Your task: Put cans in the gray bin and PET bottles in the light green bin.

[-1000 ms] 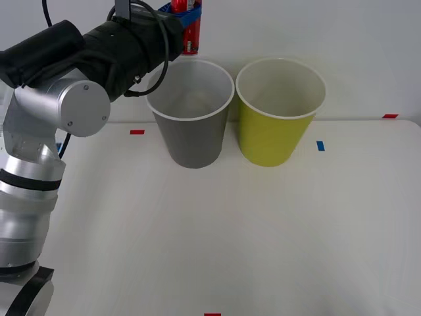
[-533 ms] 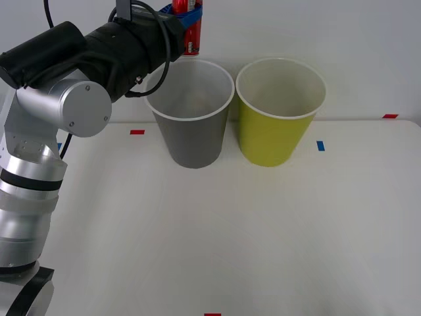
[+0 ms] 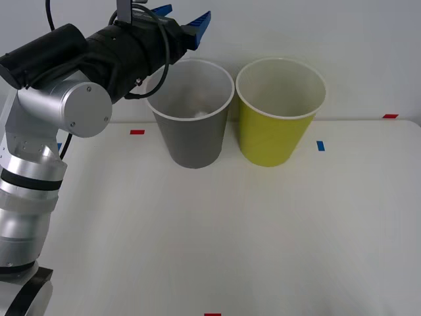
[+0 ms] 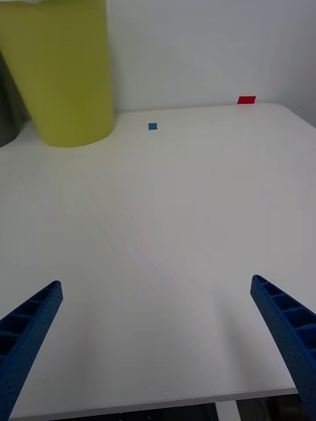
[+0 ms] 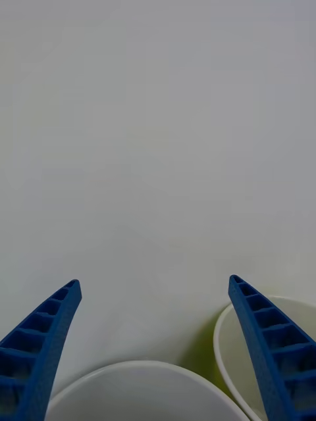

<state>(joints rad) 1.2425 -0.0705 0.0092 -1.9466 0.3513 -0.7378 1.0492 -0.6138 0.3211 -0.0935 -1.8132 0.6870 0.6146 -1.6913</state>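
The gray bin point(image 3: 194, 139) stands at the back of the white table, with the light green bin point(image 3: 273, 135) touching its right side. My left gripper point(image 3: 185, 14) hovers open just above the gray bin's far left rim, with nothing between its blue fingers. In the left wrist view that gripper point(image 5: 155, 284) frames the gray bin's white rim point(image 5: 131, 372) and part of the light green bin's rim point(image 5: 222, 342). No can or PET bottle is in sight; the can is hidden. My right gripper point(image 4: 156, 283) is open low over the table, well short of the light green bin point(image 4: 66, 72).
Small tape marks lie on the table: red point(image 3: 137, 131) left of the gray bin, blue point(image 3: 320, 145) right of the green bin, red point(image 3: 390, 116) at the far right. A plain wall rises behind the bins. Open tabletop lies in front of them.
The left gripper held a red can above the gray bin; its fingers have now opened and the can is gone from between them. The arm has barely moved.
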